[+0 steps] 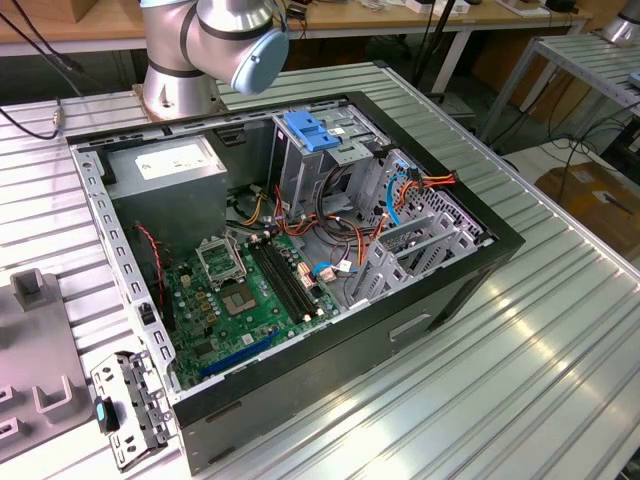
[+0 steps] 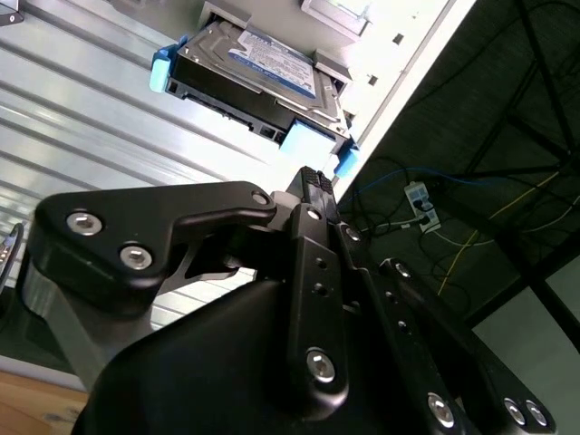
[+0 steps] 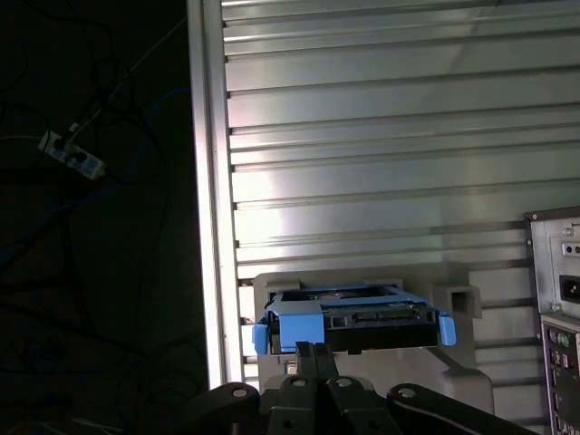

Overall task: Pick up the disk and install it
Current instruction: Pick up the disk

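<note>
Disk [image 2: 263, 68]: black-silver body, blue rails, white label with blue band, print illegible; at twelve o'clock from claw [image 2: 313, 177], tips apparently pressed together.

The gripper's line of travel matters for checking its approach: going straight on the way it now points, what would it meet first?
Probably the disk: in the second wrist view its blue-railed end sits just ahead of the gripper, though depth is unclear.

Metal disk [image 2: 237, 80], plastic side rails [image 2: 160, 70]
</note>
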Robot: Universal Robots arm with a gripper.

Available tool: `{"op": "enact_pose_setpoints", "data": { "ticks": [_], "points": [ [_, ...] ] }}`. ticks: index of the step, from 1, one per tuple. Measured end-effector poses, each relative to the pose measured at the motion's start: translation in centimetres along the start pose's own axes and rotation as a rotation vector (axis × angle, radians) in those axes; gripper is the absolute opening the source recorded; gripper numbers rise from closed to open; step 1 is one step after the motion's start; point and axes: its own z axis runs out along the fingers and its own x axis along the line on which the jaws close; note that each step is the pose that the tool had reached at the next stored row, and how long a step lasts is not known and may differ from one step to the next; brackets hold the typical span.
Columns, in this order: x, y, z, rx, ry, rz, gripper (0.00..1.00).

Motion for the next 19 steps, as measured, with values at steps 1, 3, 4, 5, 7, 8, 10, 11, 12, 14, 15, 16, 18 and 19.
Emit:
{"op": "enact_pose_setpoints", "data": {
  "ticks": [1,3,4,5,7,8,10,11,12,14,15,16,18,19],
  "points": [
    [0.00,0.00,0.00,0.0000,0.0000,0.000,0.11],
    [0.00,0.00,0.00,0.0000,0.0000,0.000,0.11],
    [0.00,0.00,0.00,0.0000,-0.0001,0.000,0.11],
    [0.00,0.00,0.00,0.0000,-0.0001,0.000,0.11],
    [0.01,0.00,0.00,0.0000,0.0000,-0.001,0.11],
    [0.01,0.00,0.00,0.0001,0.0000,-0.003,0.11],
    [0.01,0.00,0.00,0.0003,0.0005,-0.012,0.11],
    [0.01,0.00,0.01,0.0006,0.0011,-0.030,0.11],
    [0.01,0.00,0.00,0.0008,0.0017,-0.040,0.11],
    [0.01,0.00,0.00,0.0013,0.0027,-0.066,0.11],
    [0.01,0.00,0.00,0.0016,0.0033,-0.079,0.11],
    [0.01,0.00,0.00,0.0019,0.0039,-0.094,0.11],
    [0.01,0.00,0.00,0.0026,0.0056,-0.134,0.11],
    [0.01,0.00,0.00,0.0030,0.0062,-0.150,0.11]
  ]
}}
